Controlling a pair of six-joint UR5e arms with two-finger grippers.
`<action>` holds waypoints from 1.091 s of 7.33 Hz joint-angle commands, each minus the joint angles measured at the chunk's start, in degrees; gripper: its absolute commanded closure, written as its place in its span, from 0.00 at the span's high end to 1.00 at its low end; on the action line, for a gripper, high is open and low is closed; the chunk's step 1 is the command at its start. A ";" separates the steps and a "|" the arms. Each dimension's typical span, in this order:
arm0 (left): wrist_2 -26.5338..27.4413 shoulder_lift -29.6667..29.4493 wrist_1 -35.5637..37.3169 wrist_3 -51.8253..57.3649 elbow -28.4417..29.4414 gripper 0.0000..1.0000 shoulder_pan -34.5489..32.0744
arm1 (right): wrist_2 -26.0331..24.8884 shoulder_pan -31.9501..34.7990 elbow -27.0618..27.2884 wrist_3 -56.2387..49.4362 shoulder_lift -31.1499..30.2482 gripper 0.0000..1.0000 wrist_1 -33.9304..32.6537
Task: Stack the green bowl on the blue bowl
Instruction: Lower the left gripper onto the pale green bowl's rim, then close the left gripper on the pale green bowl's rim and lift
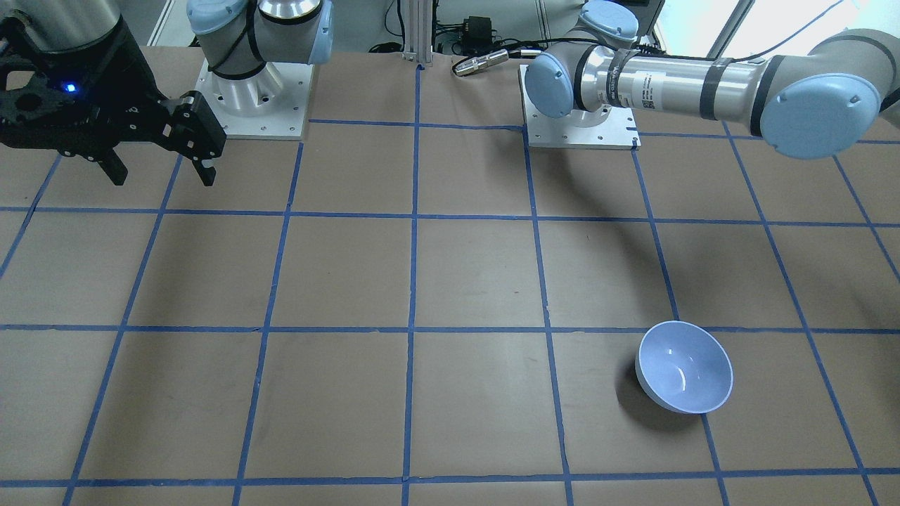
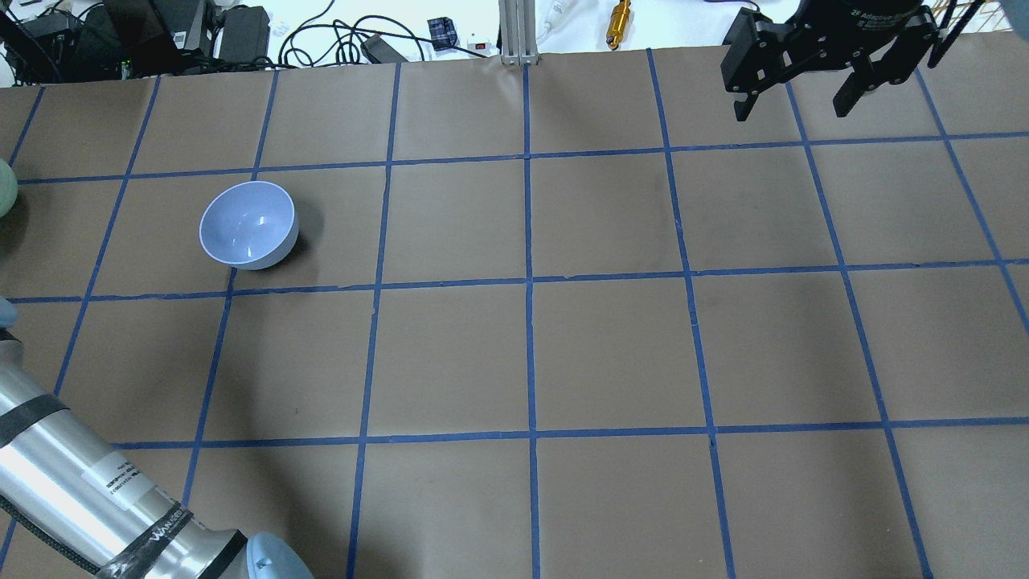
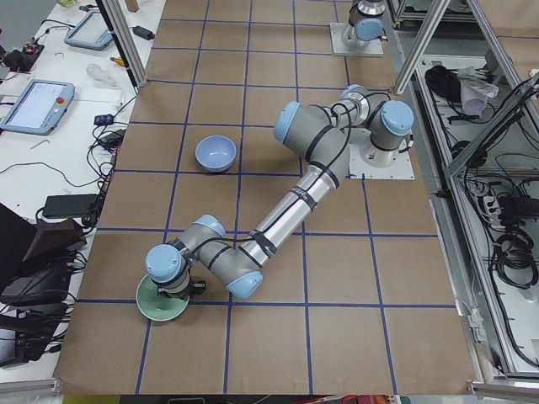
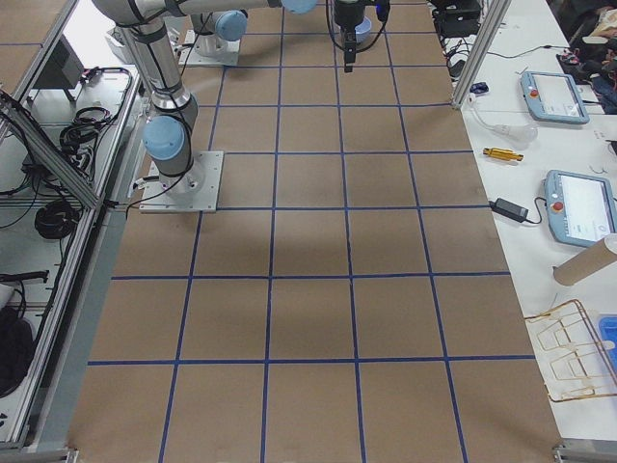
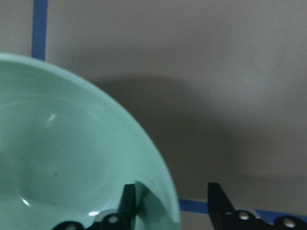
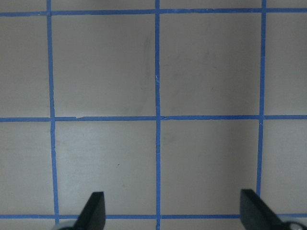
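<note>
Plainly, left tool [image 5: 171, 192] straddles thin rim of glossy, round green bowl [image 5: 72, 158].

Bright, even overhead light w/ soft shadows. Dark patch beside blue bowl [image 1: 685, 365], small glare specks inside. Left wrist view dim & blurry: green bowl [image 5: 72, 158] out of focus, broad shadow on table [image 5: 240, 72]. Other views sharp.

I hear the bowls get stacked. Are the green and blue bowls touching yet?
Apart. The exterior left view shows the green bowl near the camera and the blue bowl farther along, with bare table between them.
</note>
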 commanded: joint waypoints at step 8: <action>0.88 17.12 -10.92 -5.84 -8.25 0.00 -7.35 | 0.02 0.00 0.00 0.09 0.05 1.00 0.00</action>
